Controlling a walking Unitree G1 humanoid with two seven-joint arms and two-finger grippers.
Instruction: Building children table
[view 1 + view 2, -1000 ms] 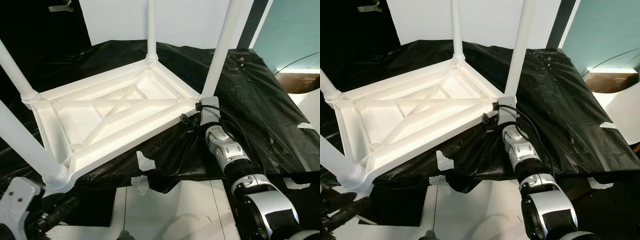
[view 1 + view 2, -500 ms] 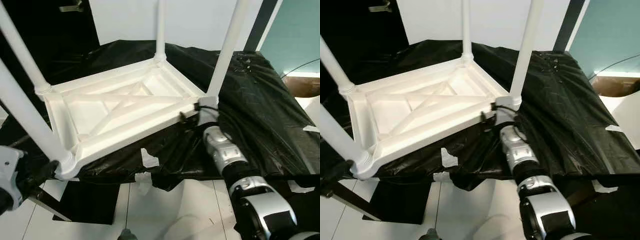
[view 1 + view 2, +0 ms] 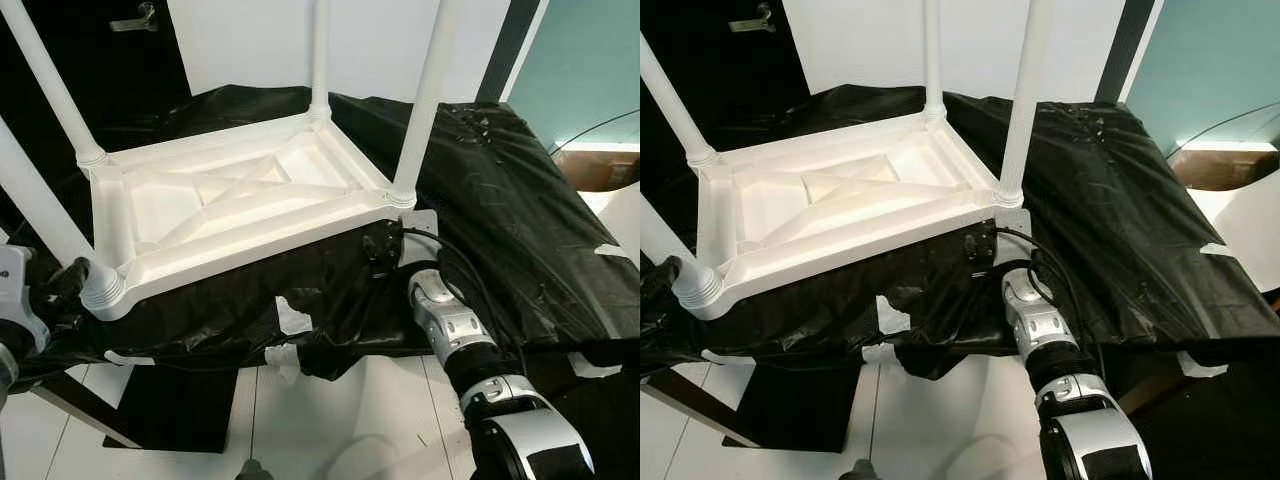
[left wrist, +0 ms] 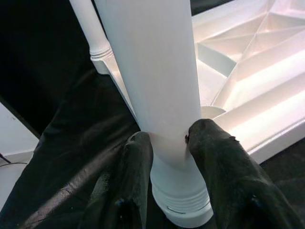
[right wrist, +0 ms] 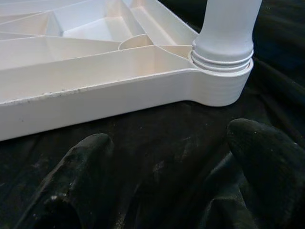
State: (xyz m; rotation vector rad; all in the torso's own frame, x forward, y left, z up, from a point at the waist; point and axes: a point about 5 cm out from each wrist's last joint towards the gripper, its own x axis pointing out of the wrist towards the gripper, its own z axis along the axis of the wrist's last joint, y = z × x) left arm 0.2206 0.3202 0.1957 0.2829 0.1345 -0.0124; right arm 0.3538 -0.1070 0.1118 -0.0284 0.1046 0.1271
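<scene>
Left claw: clamped on near leg of upturned children's table.
Right claw: open, beside near-right corner.
Advice: steady frame while seating leg.

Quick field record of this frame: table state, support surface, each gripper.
table: white children table upside down, four legs up
surface: black sheet over a work surface
left gripper: shut on near-left leg, just above its socket
right gripper: open, over the black sheet just off the table's near-right corner, touching nothing
</scene>
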